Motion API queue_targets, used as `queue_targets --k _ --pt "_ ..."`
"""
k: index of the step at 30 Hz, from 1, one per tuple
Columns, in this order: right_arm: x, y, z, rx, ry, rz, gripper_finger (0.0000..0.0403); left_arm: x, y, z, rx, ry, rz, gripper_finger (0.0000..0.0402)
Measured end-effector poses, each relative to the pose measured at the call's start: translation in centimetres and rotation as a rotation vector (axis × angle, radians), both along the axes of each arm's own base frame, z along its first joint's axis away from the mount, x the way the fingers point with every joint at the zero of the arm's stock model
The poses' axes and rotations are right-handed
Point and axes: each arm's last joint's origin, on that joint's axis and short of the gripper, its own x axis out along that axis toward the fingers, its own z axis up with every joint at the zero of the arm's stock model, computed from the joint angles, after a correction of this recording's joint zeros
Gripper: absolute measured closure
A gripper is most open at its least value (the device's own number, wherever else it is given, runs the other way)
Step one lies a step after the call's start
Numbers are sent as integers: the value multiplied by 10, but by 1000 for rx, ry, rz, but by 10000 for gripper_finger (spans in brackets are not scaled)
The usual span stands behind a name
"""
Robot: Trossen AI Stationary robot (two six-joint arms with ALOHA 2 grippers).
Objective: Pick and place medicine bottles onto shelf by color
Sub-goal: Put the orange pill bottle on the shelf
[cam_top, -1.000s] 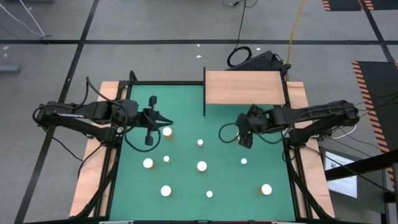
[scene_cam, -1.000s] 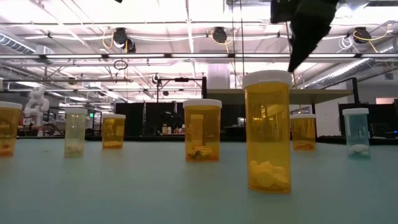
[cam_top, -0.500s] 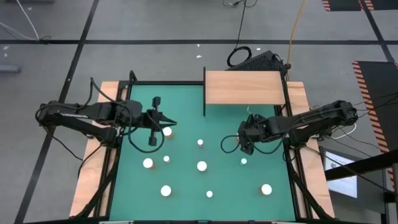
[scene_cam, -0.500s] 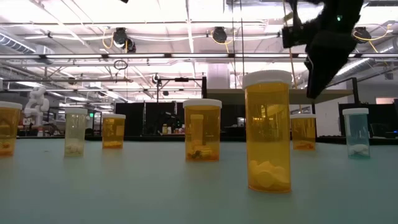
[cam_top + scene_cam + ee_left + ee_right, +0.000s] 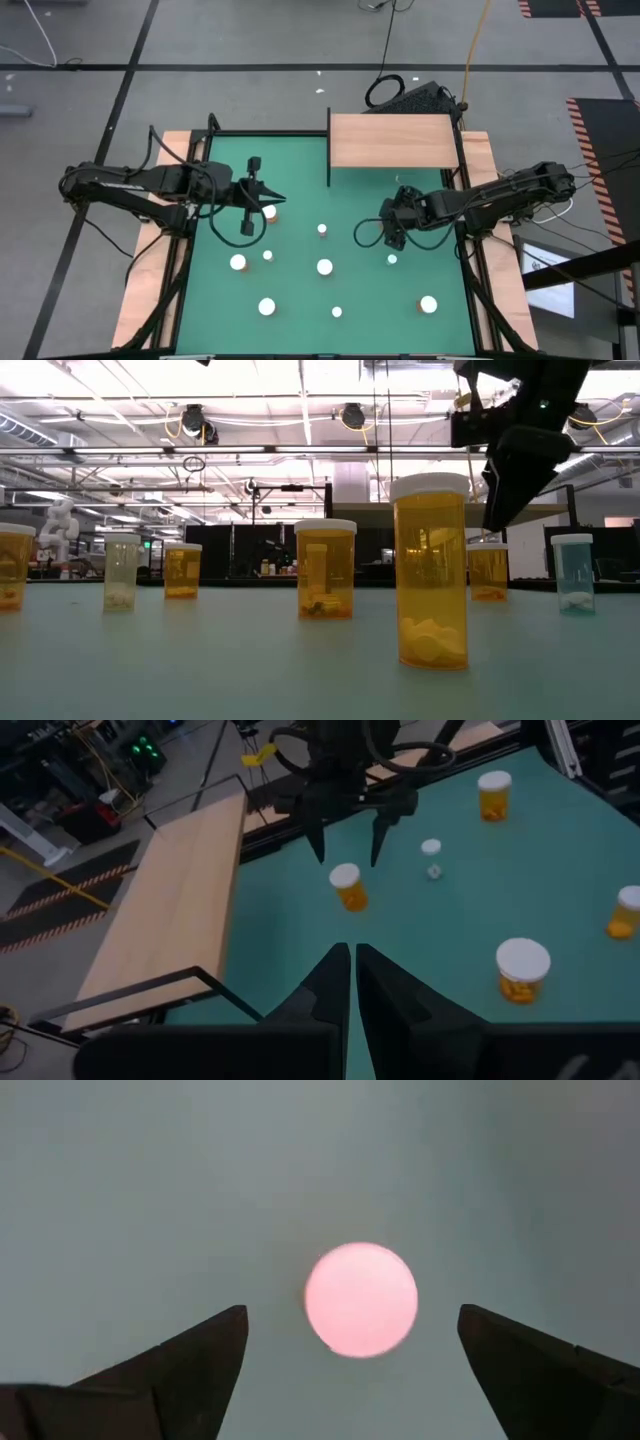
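High view. Item: right gripper (image 5: 393,240), right of centre, moved down-frame from its place a second ago near the shelf (image 5: 392,140); now just above a small white-capped bottle (image 5: 392,259). Right wrist view confirms: cap (image 5: 361,1299) centred between widely parted fingers (image 5: 190,1355), nothing held. Judgement: descent for a pick is next; no bottle yet on the shelf, upper centre. Item: left gripper (image 5: 276,199), left of centre, shifted slightly rightward, fingers pressed together and empty, beside another bottle (image 5: 269,212). Remaining bottles scattered over the green mat (image 5: 290,160), lower half.
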Motion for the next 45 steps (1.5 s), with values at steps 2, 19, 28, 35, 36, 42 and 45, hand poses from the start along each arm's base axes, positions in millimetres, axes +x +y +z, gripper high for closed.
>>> queue_targets --k 2,19,28,35,36,42,45 --pt "2 -3 0 4 -16 -11 45 0 0 0 0 0 0 376" --pt "12 -23 -13 163 9 -190 45 0 0 0 27 1 -11 376" --pt "20 -30 -37 215 131 -235 49 0 0 1 39 -10 -16 376" --pt "23 -37 -31 228 135 -255 82 1 0 3 41 -33 -17 376" --pt "24 -37 -28 227 133 -255 88 1 0 3 45 -33 -18 376" --pt "29 -44 -20 247 118 -235 123 1 0 3 52 -34 -21 376" --pt "28 -47 -20 272 131 -237 139 1 0 3 53 -34 -22 376"
